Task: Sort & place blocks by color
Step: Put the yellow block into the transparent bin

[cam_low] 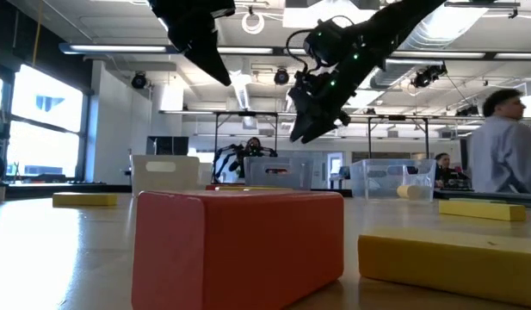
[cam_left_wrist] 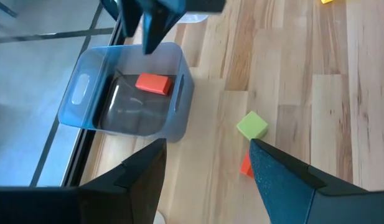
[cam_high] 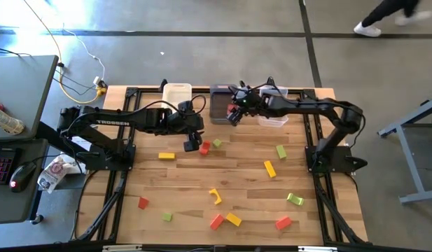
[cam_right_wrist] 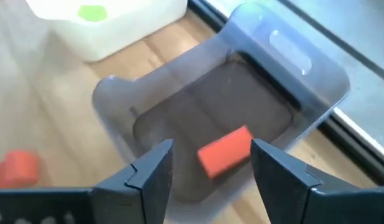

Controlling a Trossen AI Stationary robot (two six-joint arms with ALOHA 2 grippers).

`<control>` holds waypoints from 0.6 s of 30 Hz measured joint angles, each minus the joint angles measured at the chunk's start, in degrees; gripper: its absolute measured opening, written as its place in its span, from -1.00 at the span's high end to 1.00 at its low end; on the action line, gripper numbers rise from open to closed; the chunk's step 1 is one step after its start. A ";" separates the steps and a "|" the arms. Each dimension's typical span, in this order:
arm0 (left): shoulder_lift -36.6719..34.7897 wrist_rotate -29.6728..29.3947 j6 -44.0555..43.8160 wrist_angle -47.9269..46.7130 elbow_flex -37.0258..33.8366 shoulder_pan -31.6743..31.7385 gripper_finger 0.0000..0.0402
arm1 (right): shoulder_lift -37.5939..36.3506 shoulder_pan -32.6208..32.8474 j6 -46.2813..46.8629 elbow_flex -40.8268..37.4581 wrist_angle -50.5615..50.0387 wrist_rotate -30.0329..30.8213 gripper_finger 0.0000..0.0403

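Observation:
The dark grey bin [cam_high: 219,105] sits at the table's far edge with one red block [cam_right_wrist: 224,152] lying on its floor. My right gripper [cam_right_wrist: 211,144] hovers open just above that bin [cam_right_wrist: 179,99], touching nothing. My left gripper [cam_left_wrist: 207,146] is open over the table [cam_high: 192,145], short of a green cube [cam_left_wrist: 252,125] and a red block [cam_left_wrist: 246,165] resting on the wood. Red, yellow and green blocks lie scattered over the near half, among them a yellow angled piece [cam_high: 215,196]. The white bin [cam_right_wrist: 117,18] holds a green block [cam_right_wrist: 92,12].
The white bin [cam_high: 177,94] stands left of the dark grey one, the clear bin [cam_high: 273,113] right of it. A large red block [cam_low: 239,245] and a yellow one [cam_low: 450,263] lie close to the near edge. A person [cam_low: 502,142] stands in the room behind.

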 joint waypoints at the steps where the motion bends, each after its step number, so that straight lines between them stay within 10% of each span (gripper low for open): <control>1: 0.00 -0.01 0.00 0.04 0.00 0.01 -0.07 | -0.78 0.41 0.33 0.00 -1.22 -0.22 0.03; 18: 0.00 -0.02 -0.20 0.11 0.00 0.01 -0.07 | -5.55 11.23 10.28 0.00 -19.66 -4.70 0.04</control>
